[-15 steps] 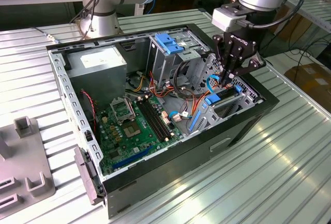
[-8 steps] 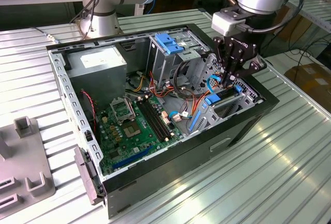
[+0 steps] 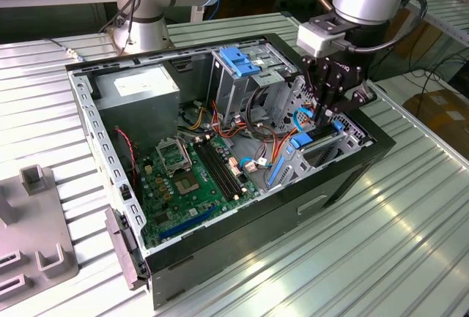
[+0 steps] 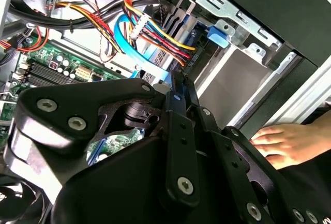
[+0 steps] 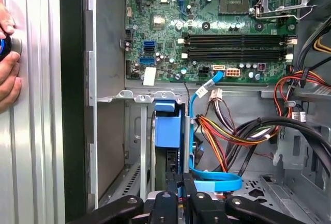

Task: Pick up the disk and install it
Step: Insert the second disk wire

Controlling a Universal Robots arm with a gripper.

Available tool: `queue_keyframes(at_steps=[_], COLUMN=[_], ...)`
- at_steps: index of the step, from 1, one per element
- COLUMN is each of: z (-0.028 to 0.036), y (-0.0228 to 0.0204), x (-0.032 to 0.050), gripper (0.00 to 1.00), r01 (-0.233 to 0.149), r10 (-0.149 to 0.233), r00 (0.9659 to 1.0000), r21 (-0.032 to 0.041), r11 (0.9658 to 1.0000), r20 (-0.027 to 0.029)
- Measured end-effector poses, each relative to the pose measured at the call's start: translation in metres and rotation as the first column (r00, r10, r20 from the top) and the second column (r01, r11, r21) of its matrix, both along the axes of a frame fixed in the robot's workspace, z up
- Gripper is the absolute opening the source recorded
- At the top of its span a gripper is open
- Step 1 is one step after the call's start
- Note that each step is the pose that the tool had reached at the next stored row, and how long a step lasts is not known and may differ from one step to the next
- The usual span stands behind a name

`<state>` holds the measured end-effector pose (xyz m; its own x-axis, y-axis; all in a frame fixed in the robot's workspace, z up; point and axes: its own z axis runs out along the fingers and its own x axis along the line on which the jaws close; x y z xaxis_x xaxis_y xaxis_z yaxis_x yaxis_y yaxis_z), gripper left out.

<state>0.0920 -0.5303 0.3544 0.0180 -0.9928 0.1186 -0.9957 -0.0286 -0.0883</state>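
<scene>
An open computer case (image 3: 344,178) lies on its side on a ribbed metal counter (image 3: 410,244), its inside facing up. The green circuit board (image 3: 194,185) fills the case floor toward the exterior view's left, with a grey power supply box (image 3: 139,88) in the far left corner and a metal drive cage with a blue latch (image 3: 240,61) at the far side.

The robot arm reaches down into the right end of the case. Its black pincer (image 3: 327,112) is lowered into a metal bay (image 3: 322,150) at the case's right end, among bundles of coloured wires (image 3: 272,141) and a flat blue cable (image 5: 212,182).

In the first wrist view the pincer's fingers (image 5: 173,193) stand close together, clamped on the edge of the disk (image 5: 168,125), which stands on edge with its blue plastic frame showing, sunk into the slot of the bay. In the exterior view the blue of the frame shows just below the pincer.

A person's hand (image 4: 284,144) holds a round black knob at the counter's edge, away from the case wall.
</scene>
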Motion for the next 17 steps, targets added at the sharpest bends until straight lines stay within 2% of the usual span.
queue_keyframes(at_steps=[2, 3, 7, 9, 10, 11, 14, 17], z=[-0.0010, -0.0017, -0.0035, -0.0037, -0.0037, -0.0038, -0.0042, -0.0045], y=[-0.0027, -0.0044, -0.0100, -0.0111, -0.0117, -0.0131, -0.0176, -0.0197], x=[-0.0004, -0.0007, -0.0009, -0.0010, -0.0010, -0.0009, -0.0010, -0.0010], gripper=[0.16, 0.16, 0.16, 0.16, 0.16, 0.16, 0.16, 0.16], r01=[0.000, 0.000, 0.000, 0.000, 0.000, 0.000, 0.000, 0.000], r10=[0.000, 0.000, 0.000, 0.000, 0.000, 0.000, 0.000, 0.000], r00=[1.0000, 1.0000, 1.0000, 1.0000, 1.0000, 1.0000, 1.0000, 1.0000], r21=[0.0064, 0.0136, 0.0525, 0.0579, 0.0653, 0.0820, 0.1085, 0.1152], r11=[1.0000, 0.9999, 0.9986, 0.9983, 0.9979, 0.9966, 0.9941, 0.9933], r20=[0.0010, 0.0014, 0.0031, 0.0033, 0.0032, 0.0033, 0.0050, 0.0056])
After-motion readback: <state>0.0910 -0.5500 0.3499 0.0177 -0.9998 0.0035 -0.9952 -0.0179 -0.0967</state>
